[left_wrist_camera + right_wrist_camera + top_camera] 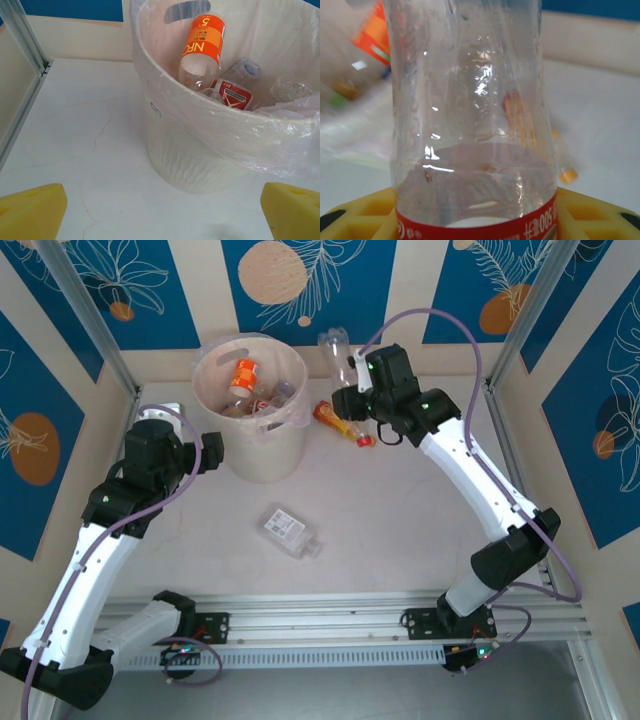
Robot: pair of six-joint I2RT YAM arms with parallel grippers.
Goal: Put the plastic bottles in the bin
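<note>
Just right of bin [262, 455], my right hand [347, 391] was clamped on red-labelled clear bottle [335, 348], long axis upright; bin mouth lay leftward, close. My left hand [162, 210] was spread apart beside bin.

Cream bin [265, 455], orange-labelled bottle [202, 42] inside; clear bottle [470, 125] has red label.

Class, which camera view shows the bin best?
Left wrist: the bin sits close, its liner and the bottles inside plain. Top external shows it whole but small. In the right wrist view, a pale blur at left may be it.
</note>
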